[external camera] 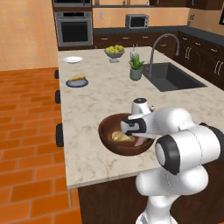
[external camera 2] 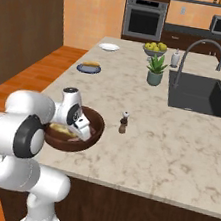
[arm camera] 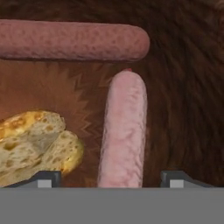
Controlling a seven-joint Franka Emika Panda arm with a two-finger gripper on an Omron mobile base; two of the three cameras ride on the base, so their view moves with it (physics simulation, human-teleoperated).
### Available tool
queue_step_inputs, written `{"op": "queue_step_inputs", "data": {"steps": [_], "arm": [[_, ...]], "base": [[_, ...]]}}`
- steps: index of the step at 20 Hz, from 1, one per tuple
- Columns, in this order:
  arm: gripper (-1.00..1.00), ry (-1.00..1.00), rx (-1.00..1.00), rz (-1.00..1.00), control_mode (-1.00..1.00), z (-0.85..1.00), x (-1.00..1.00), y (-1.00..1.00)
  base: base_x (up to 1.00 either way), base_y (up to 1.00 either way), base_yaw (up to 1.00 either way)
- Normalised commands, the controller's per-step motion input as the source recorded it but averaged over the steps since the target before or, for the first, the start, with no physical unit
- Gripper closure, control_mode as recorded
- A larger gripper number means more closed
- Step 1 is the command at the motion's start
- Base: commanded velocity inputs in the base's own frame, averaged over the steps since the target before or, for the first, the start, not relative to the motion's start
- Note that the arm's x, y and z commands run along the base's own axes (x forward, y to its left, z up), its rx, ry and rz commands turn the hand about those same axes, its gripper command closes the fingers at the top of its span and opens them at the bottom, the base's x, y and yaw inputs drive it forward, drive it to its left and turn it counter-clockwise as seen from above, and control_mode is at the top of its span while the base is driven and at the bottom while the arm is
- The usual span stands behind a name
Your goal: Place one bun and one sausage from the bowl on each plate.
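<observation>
End effector [arm camera: 111, 179] spread wide, straddling a pale sausage [arm camera: 124, 131] in the brown bowl [external camera: 107, 131], no readable writing

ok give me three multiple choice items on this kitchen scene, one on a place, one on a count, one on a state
1. Where is the pincer?
A. inside the brown bowl
B. over the sink
C. at the white plate

2. How many sausages lie in the bowl?
A. none
B. two
C. four

3. What is on the blue-grey plate?
A. nothing
B. a sausage
C. a bun

Answers:
1 A, the hand view shows the fingertips low over the bowl's floor.
2 B, one sausage runs between the fingertips and another sausage lies across beyond it.
3 C, a golden bun rests on it.
</observation>
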Motion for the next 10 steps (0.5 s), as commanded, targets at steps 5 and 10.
{"op": "queue_step_inputs", "data": {"steps": [5,10], "arm": [[-1.0,0.05,-0.09,-0.05,-1.0,-0.42,-0.01,-0.24],[-1.0,0.15,-0.08,-0.04,-1.0,-0.54,-0.11,-0.04]], "base": [[0.0,0.0,0.0],[0.0,0.0,0.0]]}}
